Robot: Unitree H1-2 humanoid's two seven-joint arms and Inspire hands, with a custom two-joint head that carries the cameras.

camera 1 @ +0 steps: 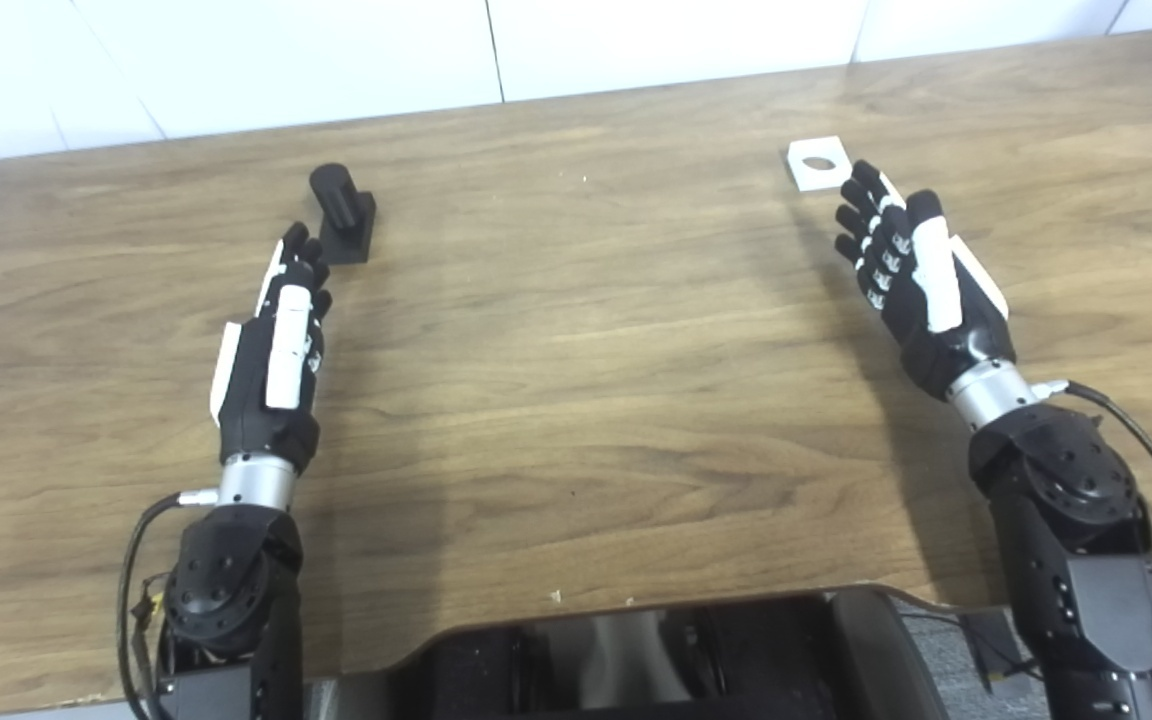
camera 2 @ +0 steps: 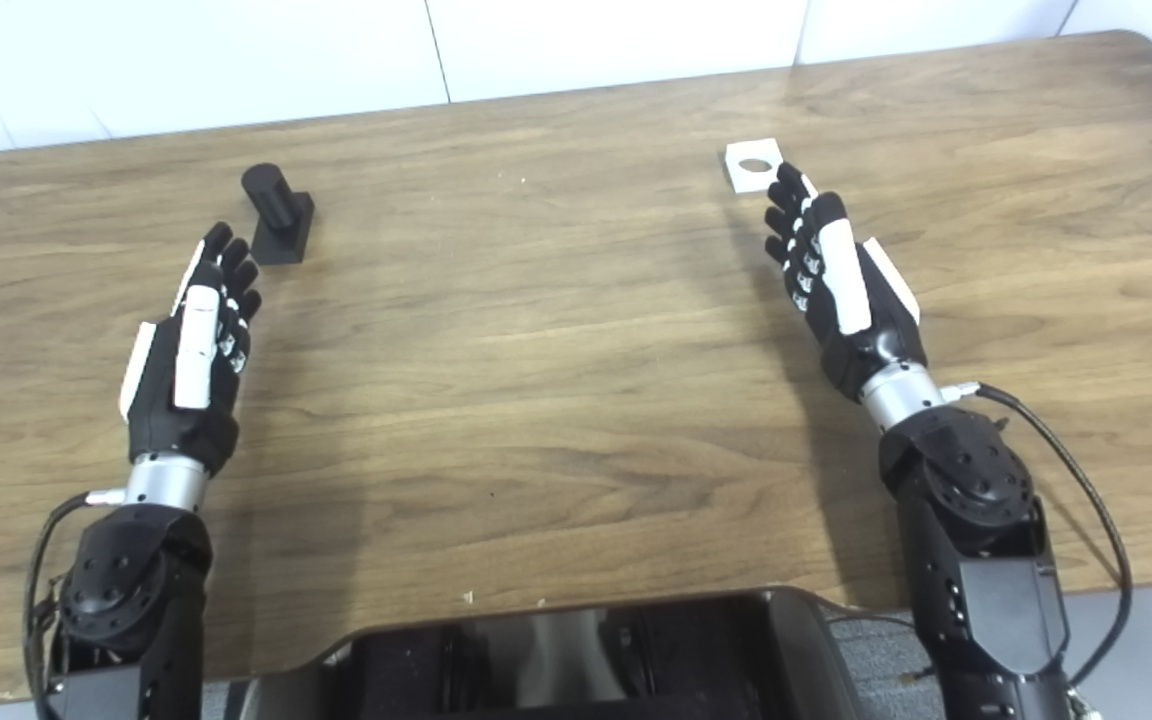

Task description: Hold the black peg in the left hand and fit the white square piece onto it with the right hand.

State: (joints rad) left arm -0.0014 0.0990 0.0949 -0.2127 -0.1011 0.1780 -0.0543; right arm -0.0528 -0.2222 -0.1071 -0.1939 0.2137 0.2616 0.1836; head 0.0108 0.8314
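Left hand [camera 1: 274, 345] flat, fingers extended, holding nothing, just short of the peg [camera 1: 342, 213] near the table's [camera 1: 576, 400] far-left edge. Right hand [camera 1: 921, 280] likewise spread and empty, fingertips beside the white square [camera 1: 819, 163] toward the far-right corner. Contact between them cannot be made out.

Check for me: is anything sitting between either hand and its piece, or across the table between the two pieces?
Nothing visible. The left hand is open just short of the black peg, the right hand open just short of the white square piece, with only bare table between.
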